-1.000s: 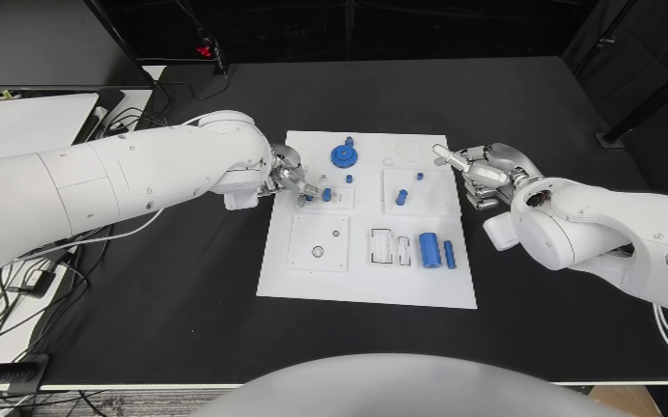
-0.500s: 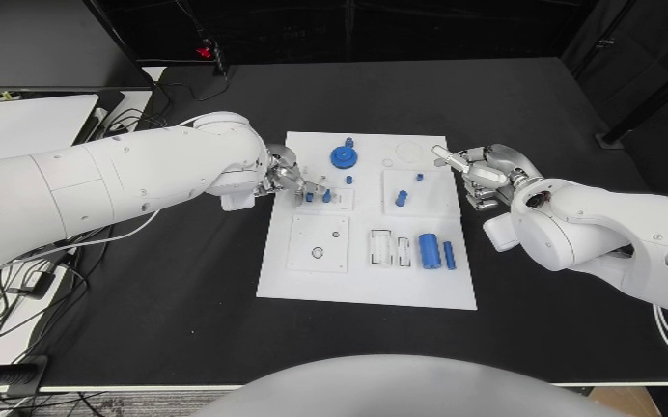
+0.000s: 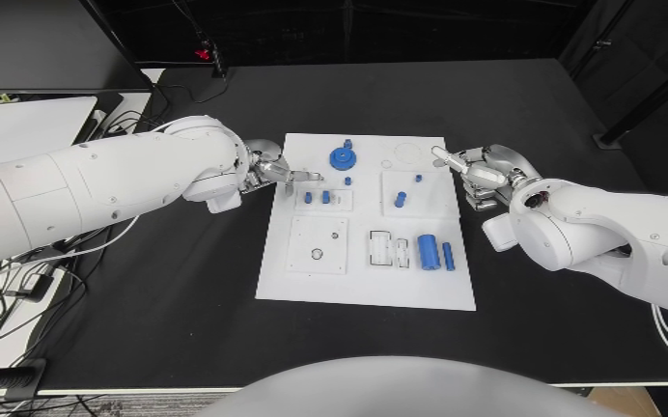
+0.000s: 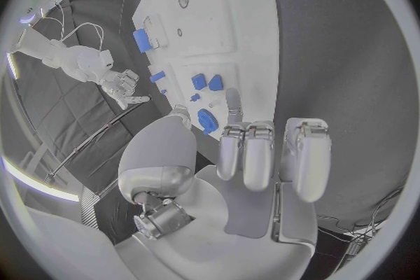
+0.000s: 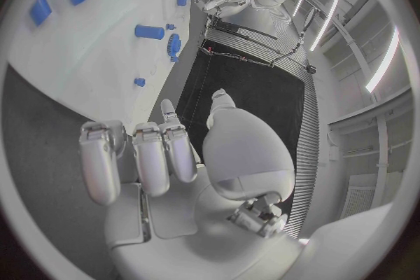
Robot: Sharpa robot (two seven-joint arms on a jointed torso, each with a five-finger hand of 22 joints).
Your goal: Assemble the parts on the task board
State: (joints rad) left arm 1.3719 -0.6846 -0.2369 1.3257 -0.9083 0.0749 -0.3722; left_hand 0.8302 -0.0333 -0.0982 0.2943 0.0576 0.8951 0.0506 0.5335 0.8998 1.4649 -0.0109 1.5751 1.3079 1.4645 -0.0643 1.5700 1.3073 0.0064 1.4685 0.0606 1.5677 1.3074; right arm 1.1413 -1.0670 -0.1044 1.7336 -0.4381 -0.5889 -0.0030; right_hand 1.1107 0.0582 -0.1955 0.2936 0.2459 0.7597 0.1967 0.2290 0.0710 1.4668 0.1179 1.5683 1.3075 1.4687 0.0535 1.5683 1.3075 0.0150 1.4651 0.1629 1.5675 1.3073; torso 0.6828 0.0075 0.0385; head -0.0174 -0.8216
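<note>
You get even, bright light on the white task board (image 3: 366, 243), with soft shadows (hardly any glare); both wrist pictures bend straight edges strongly toward their rims.

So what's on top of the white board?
On the board lie small blue parts: a round gear, a fat cylinder and some little pegs. Nothing covers them.

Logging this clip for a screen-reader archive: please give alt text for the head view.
A white task board lies mid-table with small blue parts on it. The left hand sits at its left edge and the right hand at its right edge, both holding nothing.
</note>
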